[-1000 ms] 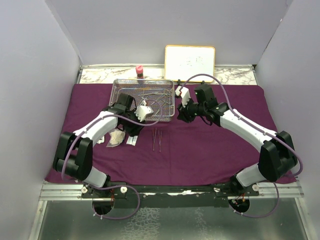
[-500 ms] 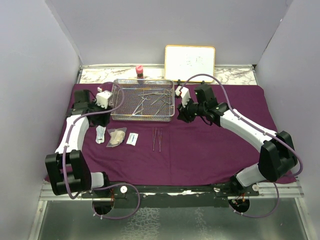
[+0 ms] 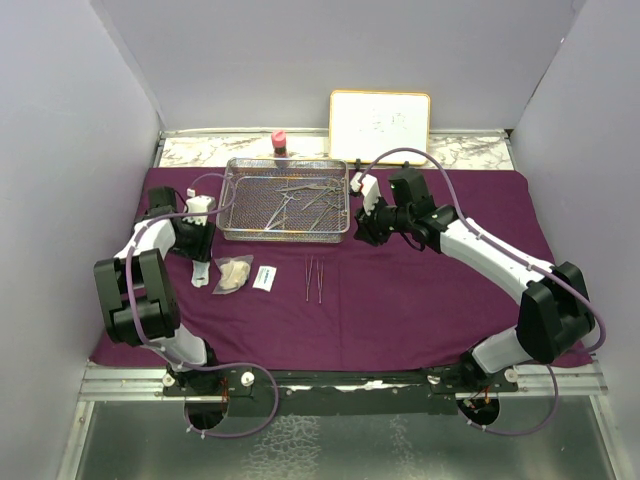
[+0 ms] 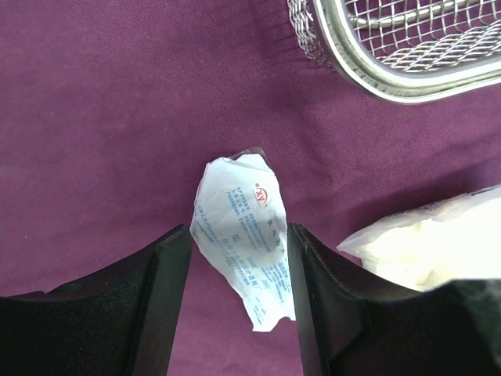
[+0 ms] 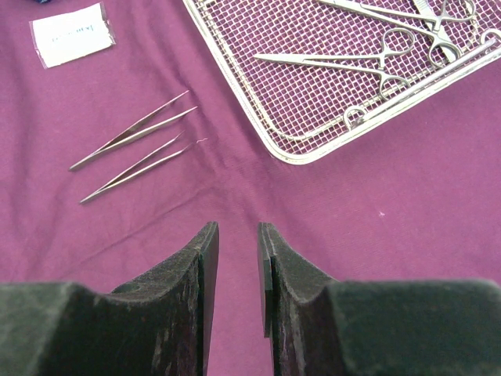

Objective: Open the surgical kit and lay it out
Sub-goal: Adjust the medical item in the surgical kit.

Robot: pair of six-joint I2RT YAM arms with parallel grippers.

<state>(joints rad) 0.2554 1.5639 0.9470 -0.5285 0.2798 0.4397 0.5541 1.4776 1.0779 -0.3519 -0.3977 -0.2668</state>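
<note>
The surgical kit lies unwrapped on its dark purple cloth. The wire-mesh tray holds several clamps. In front of it lie two slim forceps, a small flat packet, gauze and a printed white packet. My left gripper is open, one finger on each side of the printed packet, which rests on the cloth. My right gripper hovers right of the tray's front corner, narrowly open and empty.
A framed whiteboard leans on the back wall. A pink-capped bottle stands behind the tray on the marbled strip. Side walls close in on both sides. The tray's corner rim is just beyond my left fingers.
My left arm swung from the tray's front left corner out to the far left, then came back down over the printed packet. The right arm has not moved.
</note>
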